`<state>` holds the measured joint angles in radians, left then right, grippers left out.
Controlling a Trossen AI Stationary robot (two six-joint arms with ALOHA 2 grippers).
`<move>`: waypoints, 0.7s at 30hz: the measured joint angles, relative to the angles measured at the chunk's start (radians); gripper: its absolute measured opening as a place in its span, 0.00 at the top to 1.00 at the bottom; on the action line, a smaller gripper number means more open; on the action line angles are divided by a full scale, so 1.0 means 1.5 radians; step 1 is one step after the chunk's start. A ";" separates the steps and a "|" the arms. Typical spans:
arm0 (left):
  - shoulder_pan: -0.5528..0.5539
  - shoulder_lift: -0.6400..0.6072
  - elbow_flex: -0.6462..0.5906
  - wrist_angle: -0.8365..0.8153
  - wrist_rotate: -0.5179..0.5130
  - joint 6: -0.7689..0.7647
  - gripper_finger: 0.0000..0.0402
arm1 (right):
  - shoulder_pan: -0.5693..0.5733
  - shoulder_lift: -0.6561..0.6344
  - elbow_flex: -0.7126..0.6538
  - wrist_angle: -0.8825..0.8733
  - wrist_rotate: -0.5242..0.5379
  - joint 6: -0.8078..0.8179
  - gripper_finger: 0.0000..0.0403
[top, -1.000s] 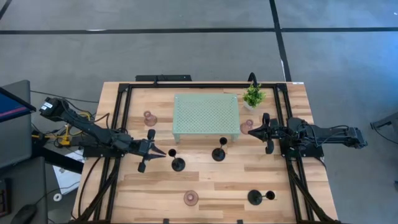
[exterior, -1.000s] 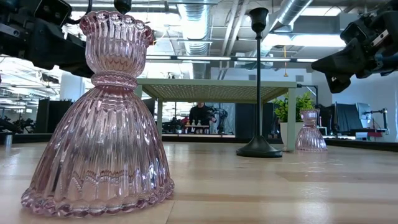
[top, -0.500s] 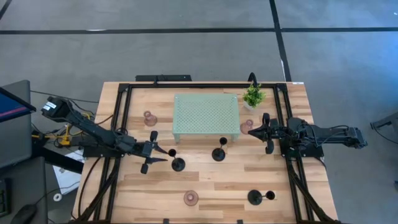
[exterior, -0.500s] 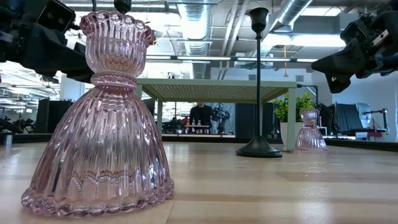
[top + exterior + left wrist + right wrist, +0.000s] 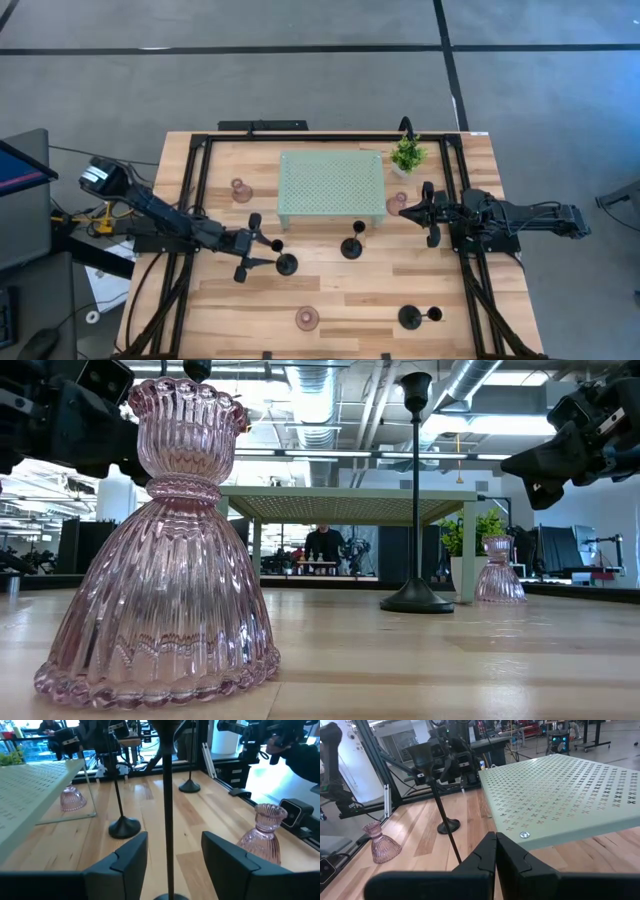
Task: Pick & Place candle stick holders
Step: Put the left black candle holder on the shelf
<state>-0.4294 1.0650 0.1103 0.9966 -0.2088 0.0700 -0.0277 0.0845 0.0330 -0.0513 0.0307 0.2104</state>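
Note:
A black candle stick holder [image 5: 286,264] stands on its disc base left of the table's middle. Its thin stem [image 5: 167,810] rises between the two fingers of my open left gripper [image 5: 172,840], with a gap on each side. Two more black holders [image 5: 351,247] [image 5: 408,317] stand upright on the table. Pink glass holders stand at the far left [image 5: 240,189], at the near edge [image 5: 306,319] and by the tray's right corner [image 5: 397,202]. My right gripper [image 5: 405,211] is shut at the right, beside that last pink holder, with nothing in it.
The pale green perforated tray [image 5: 332,185] stands on legs at the table's far middle. A small potted plant [image 5: 407,154] sits at its far right corner. A black frame [image 5: 190,200] runs along the table's edges. One of the black holders stands at the near right.
My left gripper has moved toward the table's right edge, level, up to the black holder, and has opened, so that its fingers now stand on either side of the stem. The holder has not moved.

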 joint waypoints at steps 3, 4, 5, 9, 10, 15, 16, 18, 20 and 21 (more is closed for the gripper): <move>0.000 0.025 0.024 0.000 0.000 0.000 0.54 | 0.000 0.000 0.000 0.000 0.000 0.000 1.00; 0.000 0.034 0.033 0.000 0.000 0.000 0.54 | 0.000 0.000 0.000 0.000 0.000 0.000 1.00; 0.000 0.041 0.040 0.001 0.000 0.000 0.54 | 0.000 0.000 0.000 0.000 0.000 0.000 1.00; 0.002 0.052 0.058 0.001 -0.006 0.000 0.55 | 0.000 0.000 0.000 0.000 0.000 0.000 1.00; 0.003 0.051 0.058 0.002 -0.008 0.000 0.55 | 0.000 0.000 0.000 0.000 0.000 0.000 1.00; 0.004 0.050 0.058 0.001 -0.024 0.000 0.56 | 0.000 0.000 0.000 0.000 0.000 0.000 1.00; 0.004 0.050 0.058 0.001 -0.024 0.000 0.56 | 0.000 0.000 0.000 0.000 0.000 0.000 1.00; 0.004 0.050 0.058 0.001 -0.025 0.000 0.59 | 0.000 0.000 0.000 0.000 0.000 0.000 1.00; 0.004 0.050 0.058 0.000 -0.025 0.000 0.63 | 0.000 0.000 0.000 0.000 0.000 0.000 1.00; 0.004 0.050 0.058 0.000 -0.025 0.000 0.65 | 0.000 0.000 0.000 0.000 0.000 0.000 1.00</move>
<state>-0.4232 1.1393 0.1970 0.9970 -0.2462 0.0696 -0.0279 0.0847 0.0330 -0.0513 0.0303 0.2104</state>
